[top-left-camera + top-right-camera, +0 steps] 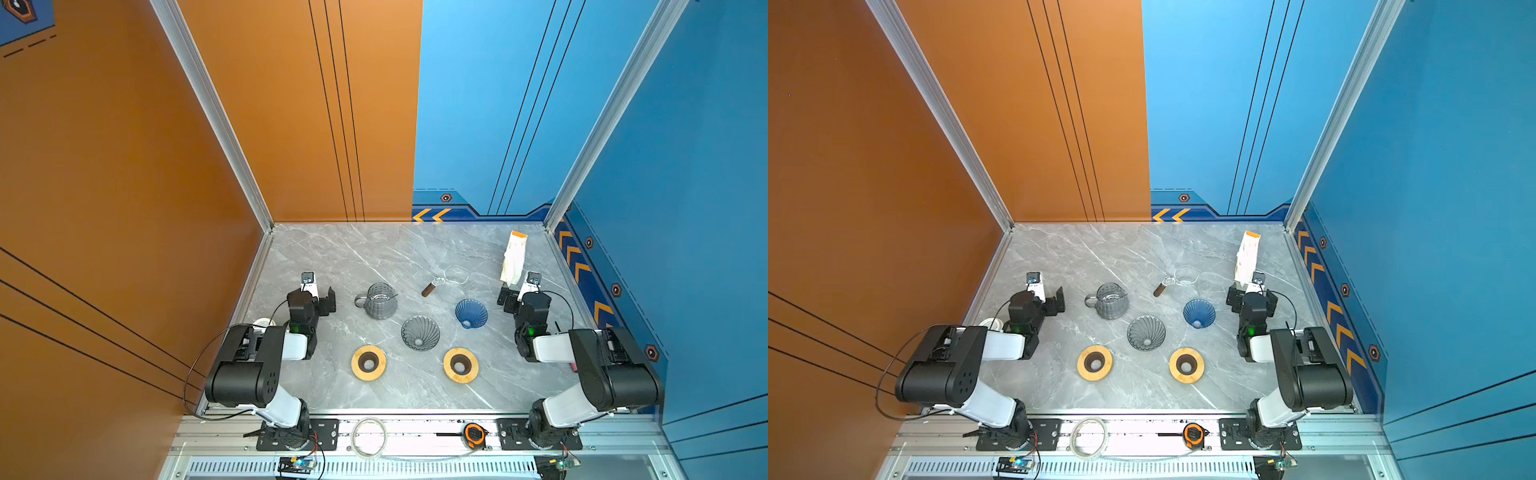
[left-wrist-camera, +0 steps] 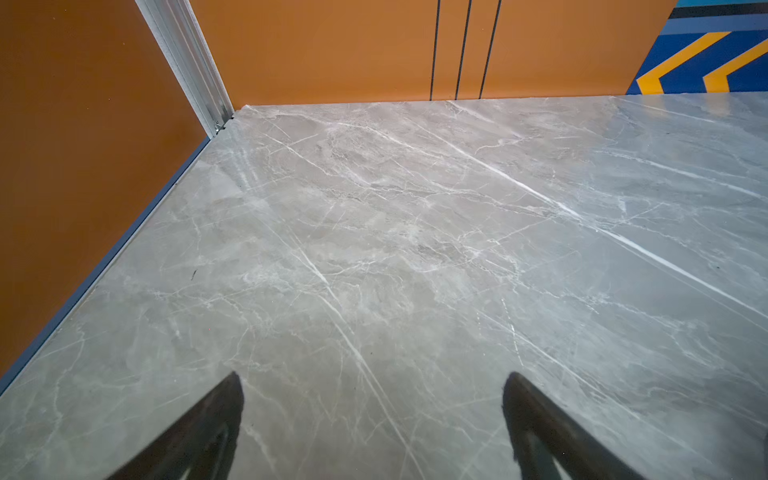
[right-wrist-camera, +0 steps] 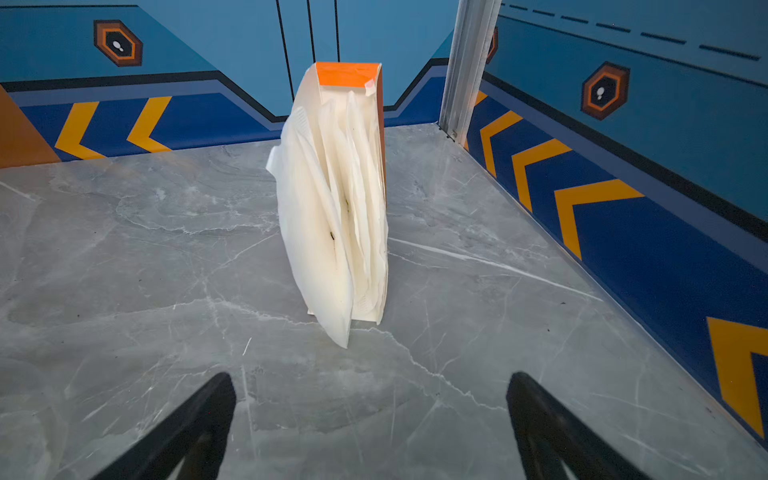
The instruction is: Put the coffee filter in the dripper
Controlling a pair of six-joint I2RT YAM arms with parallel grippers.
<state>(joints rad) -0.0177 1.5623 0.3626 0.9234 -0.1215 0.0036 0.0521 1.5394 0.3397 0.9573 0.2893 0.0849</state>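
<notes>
White paper coffee filters (image 3: 332, 216) stood on edge in a loose, fanned stack, backed by an orange-topped card sleeve (image 3: 347, 75), at the far right of the grey marble bench (image 1: 332, 249) near the blue corner. That upright, splayed stance probably served the pick: the sheet edges faced the right arm, and the front sheet bulged furthest forward, so 1 could be pinched alone. No filter lay in a dripper yet.

The 2 candidates sat mid-bench with their mouths showing to both top views. The blue ribbed cone dripper (image 1: 471, 313) was the nearer to the stack, and the grey ribbed cone dripper (image 1: 420, 332) sat just beyond it toward the centre. Around them were a grey ribbed glass jug (image 1: 380, 301), a clear glass ring with a brown handle (image 1: 444, 280) and 2 round wooden collars (image 1: 368, 362), all well apart from the filters.

The right arm (image 1: 598, 365) was folded, elbow high at the bench's right edge and wrist low and level. The right fingers (image 3: 208, 407) were spread wide, empty and aimed at the stack, with a strip of bare bench between. The left arm (image 1: 249, 365) mirrored that pose beside the jug, and the left fingers (image 2: 212, 415) were equally spread over bare marble.
</notes>
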